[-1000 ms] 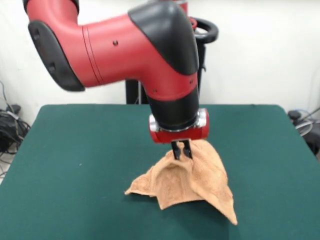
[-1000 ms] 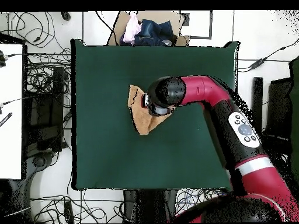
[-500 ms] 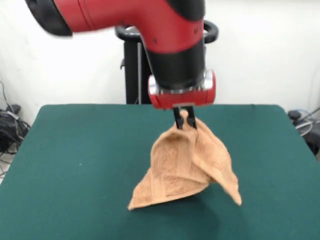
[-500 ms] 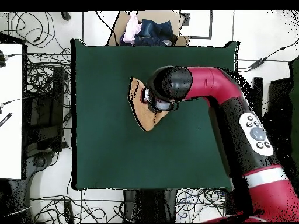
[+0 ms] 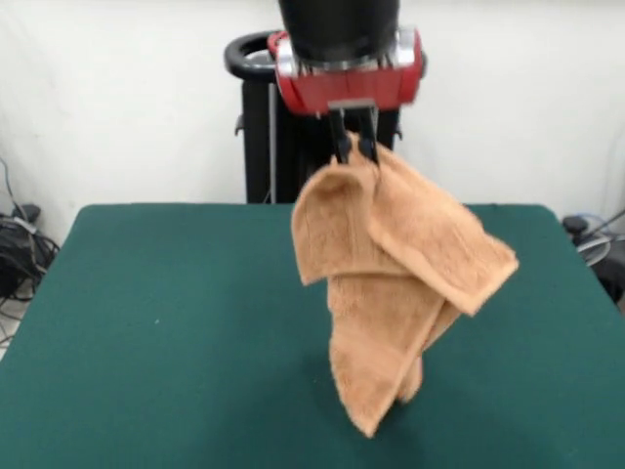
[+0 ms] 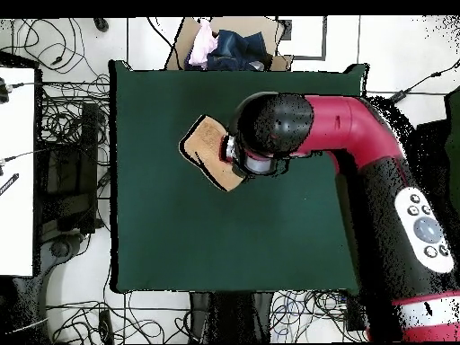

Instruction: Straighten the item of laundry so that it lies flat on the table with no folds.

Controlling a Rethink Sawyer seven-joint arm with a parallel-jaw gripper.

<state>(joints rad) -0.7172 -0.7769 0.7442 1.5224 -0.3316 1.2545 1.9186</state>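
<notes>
The orange-tan terry towel [image 5: 391, 283] hangs in folds from my gripper [image 5: 353, 147], which is shut on its top edge high above the green table [image 5: 146, 332]. The towel's lowest tip hangs near the table's front; I cannot tell whether it touches the cloth. In the overhead view the towel [image 6: 207, 151] sticks out to the left from under my red and black arm [image 6: 278, 135], over the table's [image 6: 162, 234] upper middle. The gripper itself is hidden under the arm there. No tag or band stripes show.
The robot's black pedestal [image 5: 264, 127] stands behind the table's far edge. A cardboard box of clothes [image 6: 229, 45] sits just past the table's top edge in the overhead view. Cables [image 6: 63, 117] lie on the floor to the left.
My gripper has risen steadily with the towel in it. The towel, first resting mostly on the table, has been pulled up and now hangs in the air.
</notes>
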